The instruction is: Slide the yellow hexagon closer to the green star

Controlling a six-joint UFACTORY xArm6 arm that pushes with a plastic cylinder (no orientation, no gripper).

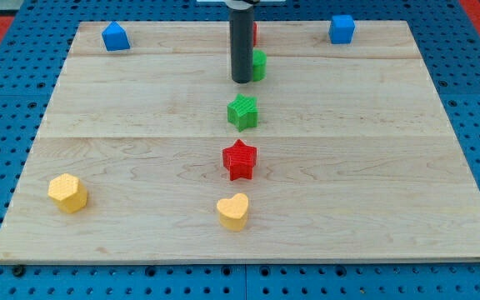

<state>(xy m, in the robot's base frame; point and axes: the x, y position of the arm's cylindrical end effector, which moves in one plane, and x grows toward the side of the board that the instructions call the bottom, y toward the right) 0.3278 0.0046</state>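
The yellow hexagon [67, 192] sits near the board's bottom-left corner, well apart from the green star [242, 112], which lies at the middle of the wooden board [390, 167], just above the red star [240, 159]. My tip [242, 81] rests toward the view's top, above the green star and right beside another green block [259, 64] whose shape is partly hidden by the rod; a sliver of a red block [254, 33] shows behind the rod. There is no pincer on this arm, only the plain rod, so nothing spreads or pinches. The hexagon looks like a small, light, stiff piece that should glide easily on smooth wood, yet it may spin if pushed off-centre. I judge the best contact is the middle of its lower-left face, pushing toward the view's upper right. A yellow heart [233, 211] lies near the bottom, and two blue blocks [115, 37] [342, 28] sit at the top corners.
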